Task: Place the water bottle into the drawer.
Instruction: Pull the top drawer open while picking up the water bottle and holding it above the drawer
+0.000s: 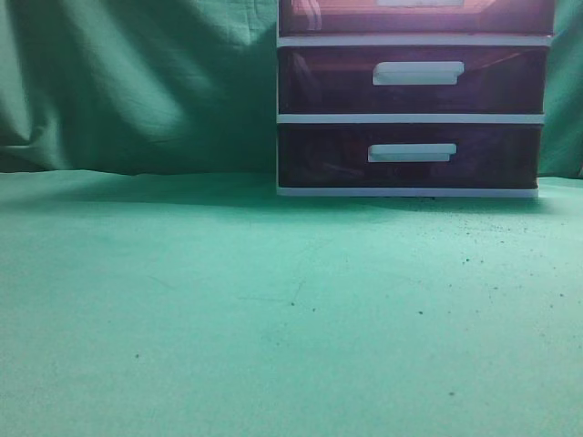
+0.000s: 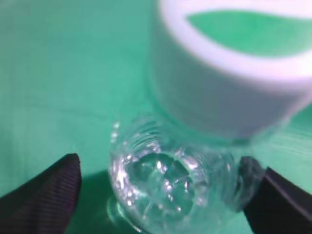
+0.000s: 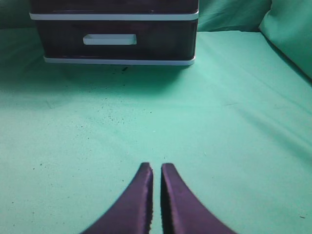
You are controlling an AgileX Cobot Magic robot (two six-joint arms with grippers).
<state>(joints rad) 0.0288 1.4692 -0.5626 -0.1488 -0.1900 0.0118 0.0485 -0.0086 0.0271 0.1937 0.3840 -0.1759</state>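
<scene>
The water bottle is clear, with a white cap close to the camera. It shows only in the left wrist view, upright over the green cloth. My left gripper is open. Its left finger stands apart from the bottle and its right finger is at the bottle's side. The drawer is the top one of the white-framed chest and is cut off by the top edge of the exterior view. My right gripper is shut and empty, low over the cloth in front of the chest.
The middle drawer and the lowest drawer are shut; the lowest also shows in the right wrist view. Green cloth covers the table and hangs behind it. Neither arm shows in the exterior view.
</scene>
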